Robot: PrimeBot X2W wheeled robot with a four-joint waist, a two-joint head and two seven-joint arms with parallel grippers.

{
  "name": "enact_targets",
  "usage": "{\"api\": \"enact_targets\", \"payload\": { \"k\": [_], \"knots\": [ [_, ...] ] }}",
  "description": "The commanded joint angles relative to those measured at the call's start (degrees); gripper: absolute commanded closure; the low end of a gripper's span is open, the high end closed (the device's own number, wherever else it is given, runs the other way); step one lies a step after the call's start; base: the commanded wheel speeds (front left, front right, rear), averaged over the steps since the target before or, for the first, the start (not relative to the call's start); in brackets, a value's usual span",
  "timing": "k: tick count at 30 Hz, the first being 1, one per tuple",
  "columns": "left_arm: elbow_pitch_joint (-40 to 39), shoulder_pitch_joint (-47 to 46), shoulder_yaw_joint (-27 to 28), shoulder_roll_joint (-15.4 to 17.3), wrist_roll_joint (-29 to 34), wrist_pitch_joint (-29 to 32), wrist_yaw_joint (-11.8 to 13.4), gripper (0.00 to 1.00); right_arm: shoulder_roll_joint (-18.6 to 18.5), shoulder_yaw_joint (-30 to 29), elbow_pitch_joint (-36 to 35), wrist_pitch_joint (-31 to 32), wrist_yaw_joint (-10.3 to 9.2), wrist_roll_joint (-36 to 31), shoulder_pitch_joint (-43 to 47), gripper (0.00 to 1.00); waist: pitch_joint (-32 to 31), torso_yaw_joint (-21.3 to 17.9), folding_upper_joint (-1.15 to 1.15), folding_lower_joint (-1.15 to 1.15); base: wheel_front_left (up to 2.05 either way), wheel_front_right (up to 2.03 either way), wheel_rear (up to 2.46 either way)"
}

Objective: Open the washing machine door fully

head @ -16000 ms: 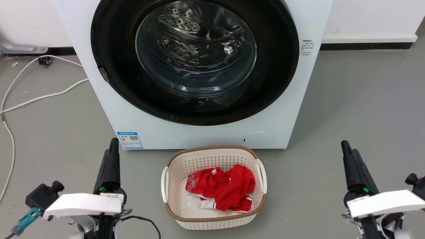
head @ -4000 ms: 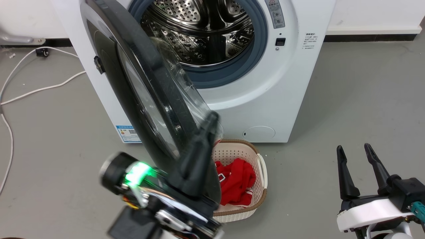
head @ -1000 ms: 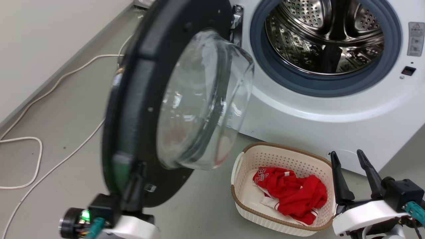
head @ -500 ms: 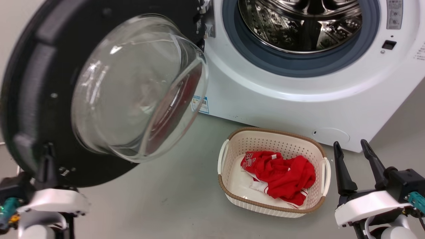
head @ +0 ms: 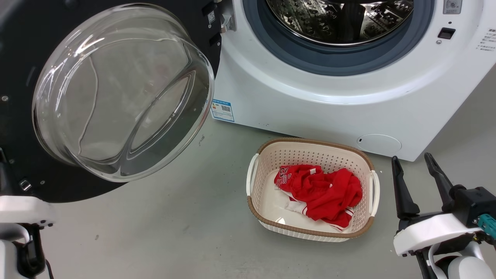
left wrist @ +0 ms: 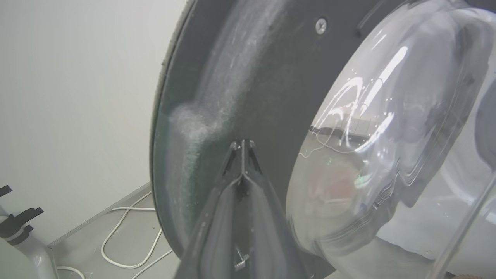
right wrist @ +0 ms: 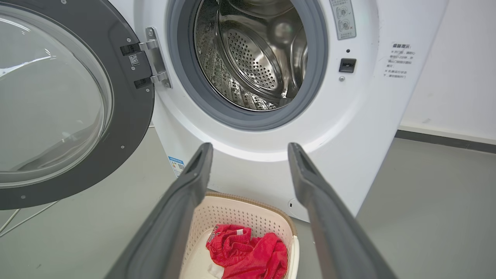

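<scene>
The washing machine (head: 310,97) stands at the far side with its mouth uncovered, the steel drum (right wrist: 252,58) and the grey gasket (right wrist: 248,120) bare. The washing machine door (head: 58,186) hangs off the hinge (right wrist: 155,58) on the machine's left. Half a second ago it still angled toward the near side. Now it has swung further left and back, and in the right wrist view it lies close to level with the machine's front, its inner face turned toward the robot. Part of that shift in the head view is the camera turning, but the wider angle at the hinge is real. The glass bowl (head: 120,93) bulges out toward the near right, well apart from the basket (head: 310,232) on the floor in front of the machine, where a red garment (head: 321,193) lies.

I judge the task to be nearly finished: the door looks at or close to the end of its swing, so little or no further push should be needed.

The left gripper (left wrist: 242,145) has its fingers pinched together with nothing between them, the tips set against the door's dark inner ring just left of the bowl, pushing rather than grasping. The right gripper (head: 410,157) waits at the near right, spread apart and empty, clear of the basket
</scene>
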Motion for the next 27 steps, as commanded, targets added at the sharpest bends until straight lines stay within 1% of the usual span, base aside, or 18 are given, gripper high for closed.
{"api": "enact_targets", "payload": {
  "k": [1,6,10,12,13,17,22,23,24,25,26,27],
  "knots": [
    [0.36,-1.0,1.02,0.68,0.69,-0.4,-0.27,1.0,0.07,-0.13,-0.4,0.12,-0.04,-0.44,-0.56,0.0,-0.06,-0.1,0.0,-0.01,0.0,0.0,0.0],
    [0.82,-0.28,3.33,-0.16,2.46,-0.35,-1.08,1.0,0.07,0.11,-0.01,-0.03,-0.04,-0.23,-0.33,0.0,-0.93,-0.56,0.0,-0.01,0.0,0.0,0.0],
    [-2.26,3.1,4.06,-2.02,5.09,-0.28,-1.02,1.0,0.07,0.25,0.75,-0.38,-0.04,0.53,0.67,0.0,-2.43,-1.02,0.0,-0.01,0.0,0.0,0.0],
    [-4.92,5.28,4.02,-3.45,6.6,-0.28,-0.82,1.0,0.06,0.28,1.01,-0.59,-0.04,0.78,0.9,0.0,-3.11,-1.27,0.0,-0.01,0.0,0.0,0.0],
    [-7.76,7.81,3.99,-4.68,7.92,-0.29,-0.65,1.0,0.06,0.42,1.19,-0.73,-0.04,0.38,1.1,0.0,-3.88,-1.65,0.0,-0.01,0.0,0.0,0.0],
    [-13.83,13.0,2.58,-8.58,10.17,-0.29,-0.44,1.0,0.06,0.68,1.29,-0.43,-0.04,-0.32,1.77,0.0,-5.23,-2.49,0.0,-0.01,0.0,0.0,0.0],
    [-19.34,17.69,-0.31,-12.24,12.39,-0.29,-1.33,1.0,0.07,1.03,1.35,0.01,-0.04,-0.5,2.43,0.0,-6.52,-4.1,0.0,-0.01,0.0,0.0,0.0],
    [-20.28,18.13,-1.02,-12.92,12.9,-0.29,-1.62,0.96,0.07,1.07,1.33,-0.03,-0.04,-0.34,2.55,0.0,-6.72,-4.48,0.0,-0.01,0.0,0.0,0.0],
    [-20.81,18.71,-1.79,-13.43,13.42,-0.29,-1.95,0.69,0.07,1.15,1.3,0.05,-0.04,-0.42,2.69,0.0,-6.87,-4.88,0.0,-0.01,0.0,0.0,0.0],
    [-21.59,19.05,-2.45,-14.12,13.67,-0.29,-2.27,0.56,0.07,1.32,1.28,0.12,-0.04,-0.29,2.77,0.0,-6.98,-5.33,0.0,-0.01,0.0,0.0,0.0],
    [-22.17,19.16,-3.26,-14.95,14.2,-0.29,-2.55,0.35,0.07,1.37,1.16,0.22,-0.04,-0.36,2.77,0.0,-7.02,-5.76,0.0,-0.01,0.0,0.0,0.0],
    [-22.48,19.17,-4.17,-15.73,14.58,-0.29,-2.73,0.06,0.07,1.4,1.09,0.12,-0.04,-0.45,2.74,0.0,-7.15,-6.18,0.0,-0.01,0.0,0.0,0.0]
  ]
}}
